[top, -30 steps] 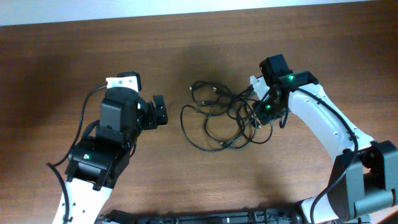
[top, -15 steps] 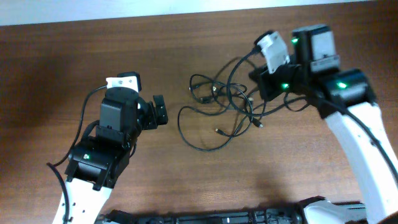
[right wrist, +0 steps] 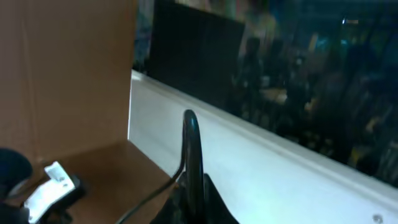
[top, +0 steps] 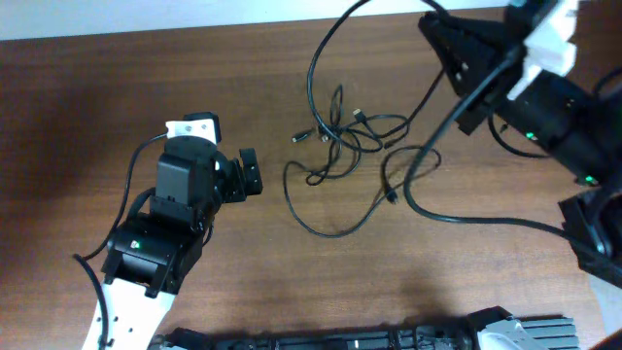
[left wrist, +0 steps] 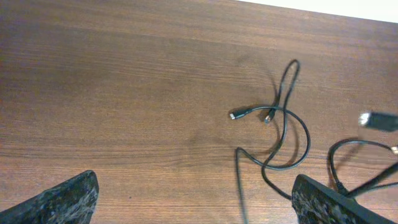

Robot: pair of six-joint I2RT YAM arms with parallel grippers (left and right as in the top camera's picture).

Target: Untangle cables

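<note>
The right end effector (right wrist: 194, 193) holds 1 of the cables (top: 335, 136) clamped up high while the left end effector (top: 251, 175) sits spread apart beside the tangle on the tabletop (top: 97, 97), so pulling with nothing pinned may cinch the knot.

Table (top: 68, 107): dark brown wood grain, smooth, low sheen. Cables (top: 337, 141): thin black sheath, smooth, faintly glossy; one plug tip pale, metallic-looking. Left gripper (left wrist: 196, 199) fingers (left wrist: 65, 198): black, speckled, rough-looking. Left arm (top: 160, 228): matt black plastic, white glossy shell.
</note>
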